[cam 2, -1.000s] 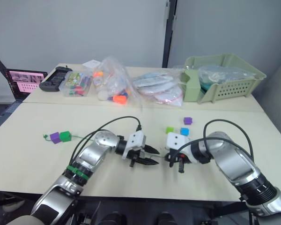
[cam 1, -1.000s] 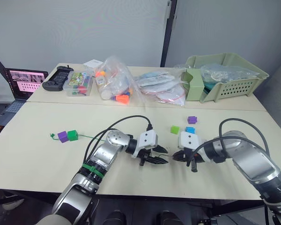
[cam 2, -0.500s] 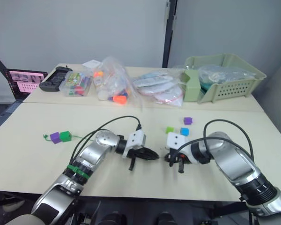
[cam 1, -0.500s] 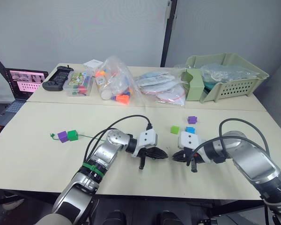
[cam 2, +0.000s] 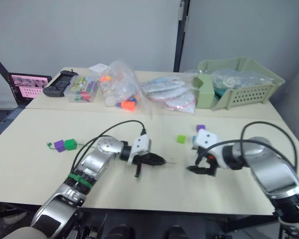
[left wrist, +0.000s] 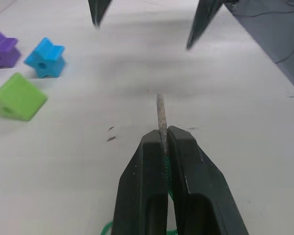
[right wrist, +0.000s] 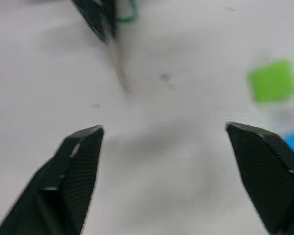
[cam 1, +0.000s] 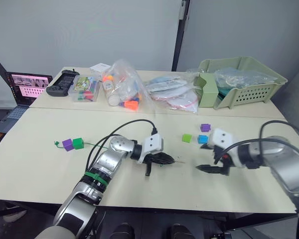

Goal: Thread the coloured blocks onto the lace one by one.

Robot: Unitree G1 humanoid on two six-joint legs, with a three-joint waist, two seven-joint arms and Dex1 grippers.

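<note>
Since a second ago: right pincer (cam 1: 208,168) pulled back rightward, away from left pincer (cam 1: 170,160), and spread wide; left pincer went from parted to clamped. Far left on surface (cam 1: 35,164): purple block (cam 1: 67,145) touching dark green block (cam 1: 77,143), both sitting on the lace (left wrist: 161,122), knot end just left of them. Green cord runs right toward left arm. Left pincer pinched tight on lace behind greyish tip, tip poking out rightward toward right pincer. Right pincer fingers well apart, empty, low over surface near the front. Beyond the gap: light green block (cam 1: 187,138), blue block (cam 1: 203,139), second purple block (cam 1: 205,128), loose, near each other.
</note>
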